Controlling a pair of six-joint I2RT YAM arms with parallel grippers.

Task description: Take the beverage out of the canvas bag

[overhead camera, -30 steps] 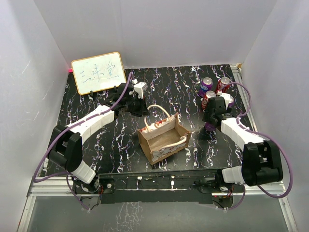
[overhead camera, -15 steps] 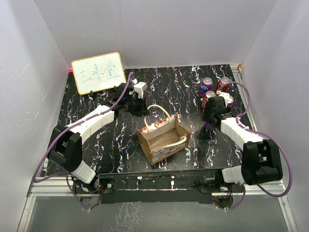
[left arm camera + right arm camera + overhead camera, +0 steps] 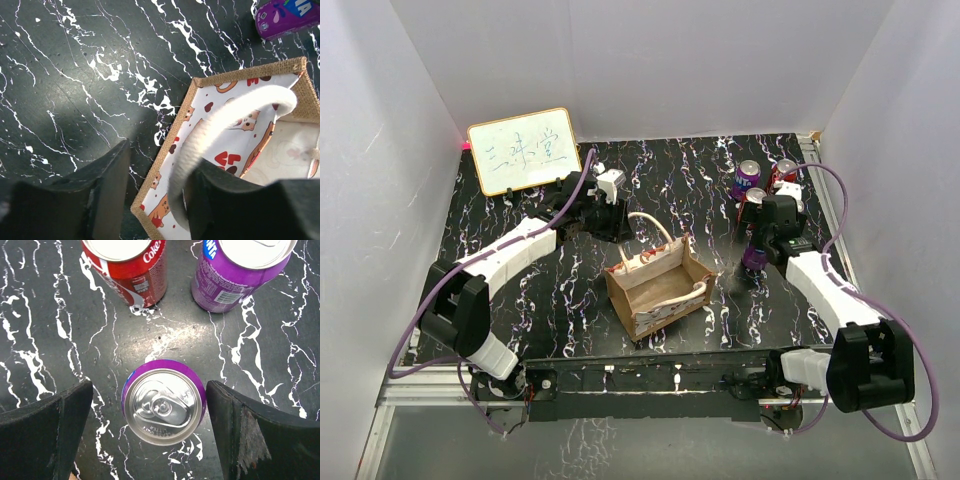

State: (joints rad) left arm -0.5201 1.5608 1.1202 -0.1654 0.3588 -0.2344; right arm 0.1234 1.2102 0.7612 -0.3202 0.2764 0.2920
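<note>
The canvas bag (image 3: pixel 655 290) stands open at the table's middle, and its patterned side (image 3: pixel 220 150) shows at the lower right of the left wrist view. One white handle (image 3: pixel 225 117) arches up between the fingers of my left gripper (image 3: pixel 160 165). The jaws stand apart and the loop leans on the right finger only. My left gripper (image 3: pixel 618 222) hovers just behind the bag. A purple beverage can (image 3: pixel 164 407) stands upright on the table right of the bag. My right gripper (image 3: pixel 150 387) is open above it, fingers clear on both sides. From above, that can (image 3: pixel 752 257) sits under my right gripper (image 3: pixel 757 245).
A red can (image 3: pixel 127 265) and another purple can (image 3: pixel 240 265) stand just behind the near one, at the back right (image 3: pixel 765 176). A whiteboard (image 3: pixel 523 150) leans at the back left. White walls close in the table on three sides.
My right gripper has opened wide off the purple can, which now stands free on the table. My left gripper has parted its jaws around the bag handle.
</note>
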